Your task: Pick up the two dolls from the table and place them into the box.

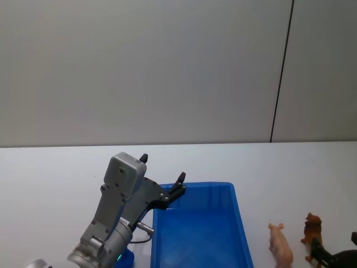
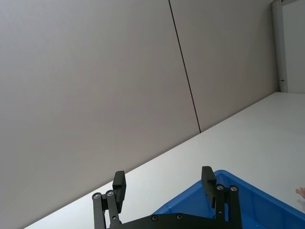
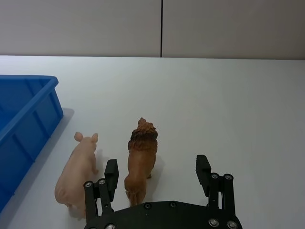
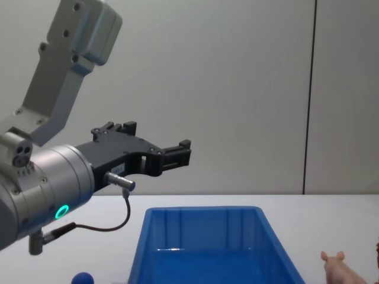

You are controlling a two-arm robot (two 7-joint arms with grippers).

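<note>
At lower centre, box, pig and lion at its right, left gripper spread over its corner, right gripper spread by lion.

The plain white flat tabletop runs wide from left to right. A rectangular bright blue plastic bin sits on it near the middle. Right of the bin stands a pale pink pig-like toy animal. Just beside it, farther right, stands a brown toy lion with a shaggy mane. A small blue ball lies left of the bin.
</note>
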